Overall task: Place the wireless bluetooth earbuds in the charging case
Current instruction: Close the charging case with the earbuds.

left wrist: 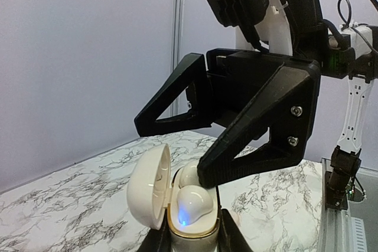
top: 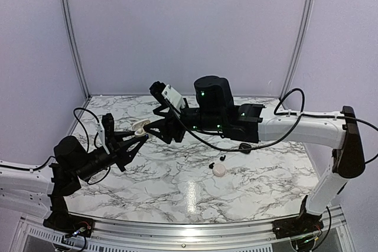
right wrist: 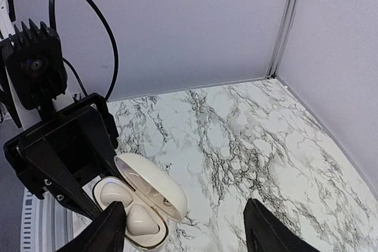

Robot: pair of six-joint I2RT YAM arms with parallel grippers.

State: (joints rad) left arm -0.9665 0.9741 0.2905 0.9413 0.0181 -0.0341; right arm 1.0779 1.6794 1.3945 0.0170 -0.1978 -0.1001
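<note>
Two glossy white bean-shaped plastic earbuds [left wrist: 193, 203], likely light and slippery, pinch flanks; seated in cream pebble-shaped charging case [left wrist: 147, 188] clamped by my left end effector [top: 140, 135]; my right end effector [right wrist: 184, 205], 3 o'clock overhead, spread.

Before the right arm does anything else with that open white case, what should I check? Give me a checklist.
1. Left end effector grips the white charging case: ok.
2. Lid open: ok.
3. Two white earbuds in the case's sockets: ok; fully seated, cannot tell.
4. Right end effector open and empty: ok.
5. Right fingertip clear of the case: not ok, it appears to touch the near bud.
6. Black earbuds put away: not ok, two lie on the table.
</note>
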